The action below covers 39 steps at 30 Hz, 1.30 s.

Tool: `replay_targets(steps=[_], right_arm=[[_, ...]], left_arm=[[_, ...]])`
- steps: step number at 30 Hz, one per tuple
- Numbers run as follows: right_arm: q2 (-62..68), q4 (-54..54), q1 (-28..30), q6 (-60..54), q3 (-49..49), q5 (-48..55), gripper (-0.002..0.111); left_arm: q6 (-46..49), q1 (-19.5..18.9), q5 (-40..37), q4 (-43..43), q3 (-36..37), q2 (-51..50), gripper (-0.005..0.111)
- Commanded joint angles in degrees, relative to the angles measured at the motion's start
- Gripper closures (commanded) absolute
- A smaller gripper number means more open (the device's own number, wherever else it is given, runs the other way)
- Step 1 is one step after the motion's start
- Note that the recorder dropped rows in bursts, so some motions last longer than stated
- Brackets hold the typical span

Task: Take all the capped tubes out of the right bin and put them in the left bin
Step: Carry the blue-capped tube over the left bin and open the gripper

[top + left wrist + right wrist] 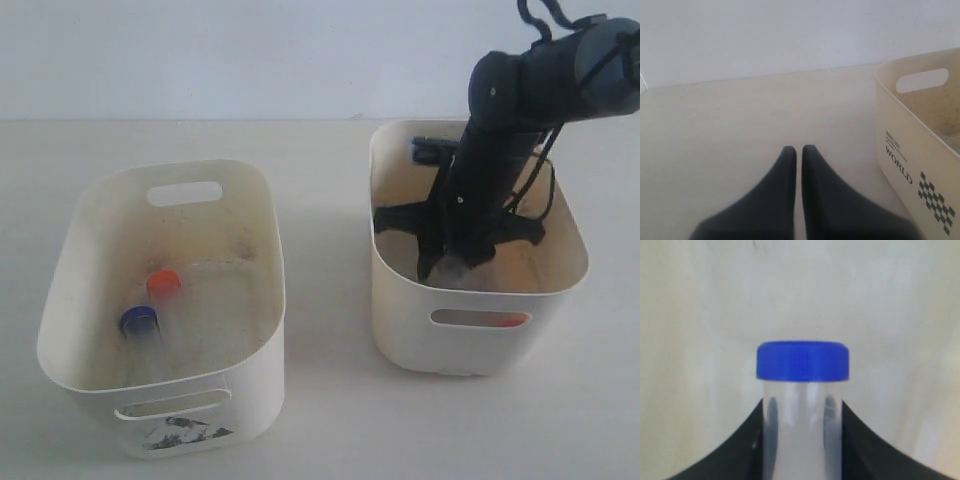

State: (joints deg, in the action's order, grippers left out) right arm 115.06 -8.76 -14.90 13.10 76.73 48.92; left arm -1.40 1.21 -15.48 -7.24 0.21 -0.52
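- The right arm [500,150] enters from the upper right and bends down steeply into the right bin [400,300], leaning toward its front wall.
- The right gripper [455,262] sits low inside that bin. In the wrist view its fingers [740,450] are clamped on either side of a clear tube with a blue cap, the held tube [802,360]. The cap sticks out past the fingertips.
- I cannot tell whether the held tube touches the bin floor.
- An orange cap [510,321] shows through the right bin's front slot.
- The left bin [70,270] holds an orange tube [163,282] and a blue tube [140,322], side by side near its left wall.
- The left gripper [799,150] is out of the exterior view. Its fingers are pressed together with nothing between them, above the bare table [740,125].
- A bin wall printed "WORLD" stands near it, likely the left bin's.
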Motion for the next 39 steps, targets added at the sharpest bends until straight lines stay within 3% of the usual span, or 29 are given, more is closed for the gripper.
replay_targets(steps=[1,6,9,15,22,24,27,28,31,35,39], right_arm=[[-6.75,3.74,0.08,-0.16,4.01,0.19,0.108],[-13.13,4.41,0.08,-0.29,6.91,0.19,0.108],[-16.23,-0.81,-1.42,-3.59,7.38,-0.24,0.108],[-17.65,-18.04,-11.1,-15.6,7.38,-6.08,0.108],[-13.62,-19.27,-22.76,-16.8,7.38,-15.0,0.108],[-11.16,-19.27,-23.95,-17.09,7.38,-15.87,0.094],[-7.24,-22.27,-23.96,-16.5,7.38,-14.02,0.039],[-6.52,-23.11,-23.96,-16.5,7.38,-13.77,0.031],[-6.61,-22.68,-23.96,-16.66,7.38,-13.32,0.034],[-11.42,-14.7,-20.47,-16.66,12.14,-4.12,0.063],[-13.42,-5.33,-14.27,-11.95,17.66,8.33,0.076]], left_arm=[[-0.66,-0.06,0.54,0.64,-0.21,0.1,0.102],[-0.66,-0.06,0.54,0.64,-0.21,0.1,0.102],[-0.66,-0.06,0.54,0.64,-0.21,0.1,0.102],[-0.66,-0.06,0.54,0.64,-0.21,0.1,0.102],[-0.66,-0.06,0.54,0.64,-0.21,0.1,0.102],[-0.66,-0.06,0.54,0.64,-0.21,0.1,0.102],[-0.66,-0.06,0.54,0.64,-0.21,0.1,0.102],[-0.66,-0.06,0.54,0.64,-0.21,0.1,0.102],[-0.66,-0.06,0.54,0.64,-0.21,0.1,0.102],[-0.66,-0.06,0.54,0.64,-0.21,0.1,0.102],[-0.66,-0.06,0.54,0.64,-0.21,0.1,0.102]])
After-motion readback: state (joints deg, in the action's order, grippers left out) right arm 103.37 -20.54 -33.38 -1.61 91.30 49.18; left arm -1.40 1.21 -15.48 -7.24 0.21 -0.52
